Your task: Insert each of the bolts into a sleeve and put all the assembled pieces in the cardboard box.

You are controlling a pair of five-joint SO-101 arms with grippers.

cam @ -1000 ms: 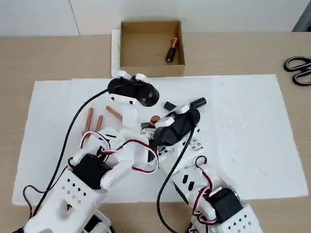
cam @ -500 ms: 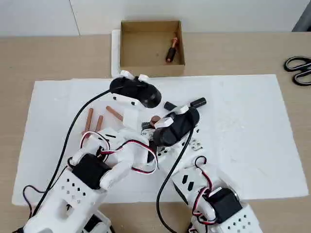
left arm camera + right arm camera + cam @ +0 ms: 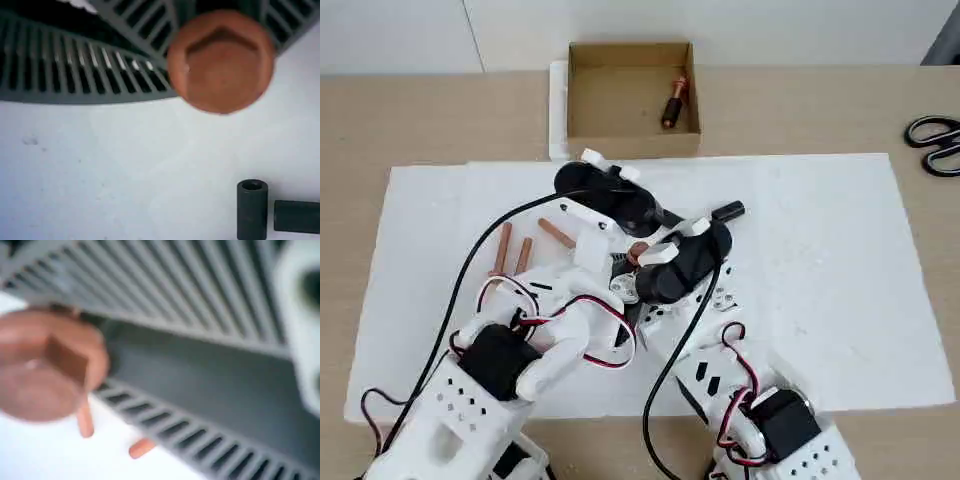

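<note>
A copper bolt point(image 3: 638, 249) hangs above the white foam sheet point(image 3: 820, 260), and my right gripper point(image 3: 643, 256) is shut on it. Its hex head shows close up in the left wrist view point(image 3: 220, 60) and in the right wrist view point(image 3: 45, 370), against grey ribbed gripper parts. My left gripper point(image 3: 638, 212) sits just left of the bolt. Two black sleeves point(image 3: 252, 207) point(image 3: 297, 216) lie on the foam beyond it. One of them point(image 3: 728, 211) lies just beyond the right arm. Three loose bolts point(image 3: 504, 248) point(image 3: 524, 253) point(image 3: 556, 233) lie to the left.
One assembled bolt and sleeve point(image 3: 673, 100) lies in the box's right side. Scissors point(image 3: 935, 143) rest on the table at the far right. A white foam strip point(image 3: 558, 105) stands along the box's left wall. Both arms crowd the sheet's middle, and cables trail toward the front.
The left arm has swung to the right and now sits close over the bolt. The right arm and the bolt have stayed almost where they were.
</note>
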